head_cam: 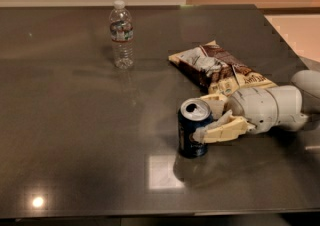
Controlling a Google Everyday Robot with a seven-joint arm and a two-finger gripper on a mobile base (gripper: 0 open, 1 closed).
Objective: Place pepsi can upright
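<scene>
pepsi can: dark blue, silver top with the opening showing, standing upright on the surface towards the front, right of centre, just ahead of the snack bag and well apart from the bottle.

item 1. surface: broad, dark and glossy, filling most of the view. a pale square of reflected light lies just in front of the can, and a small bright spot sits near the front left corner.

item 2. arm housing: white and rounded, reaching in from the right edge and lying low over the surface, beside the can.

item 3. snack bag: brown and cream printed packet, lying flat and crumpled behind the can. its near end is partly covered by the arm housing.

item 4. water bottle: clear plastic with a white cap and a label band around its upper part, upright at the rear left of centre, standing alone.

item 5. claw: cream-coloured, set at the can's right side. its fingers are opening around the can, the near one across the front right of the body and the far one behind the rim. the can stands between them with its base on the surface.
</scene>
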